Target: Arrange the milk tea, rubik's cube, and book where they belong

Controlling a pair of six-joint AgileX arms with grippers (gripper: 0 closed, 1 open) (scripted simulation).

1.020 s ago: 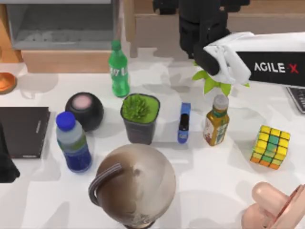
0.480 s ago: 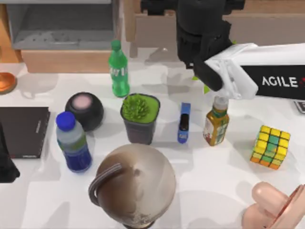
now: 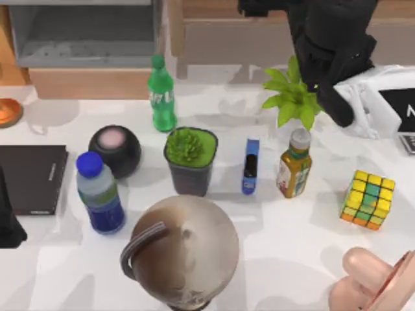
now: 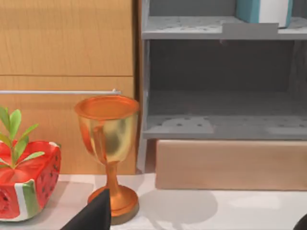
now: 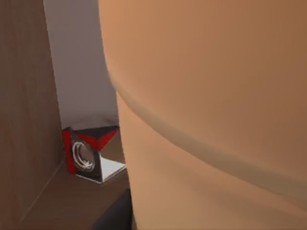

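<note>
1. Top view, far left: my left arm's black gripper [image 3: 9, 217] sits at the table edge beside a thin flat black book [image 3: 31, 178]; its finger state cannot be told.
2. Left wrist view adds a glossy copper goblet [image 4: 109, 143] and a grey shelf holding the thick teal-blue hardcover book [image 4: 264, 10].
3. Right side: the small yellow, green and orange rubik's cube [image 3: 368, 199] rests near a capped amber bottle [image 3: 294, 163].
4. Far right, my right arm's gripper [image 3: 337, 45] hangs over the wooden cabinet; its grip cannot be told.
</note>
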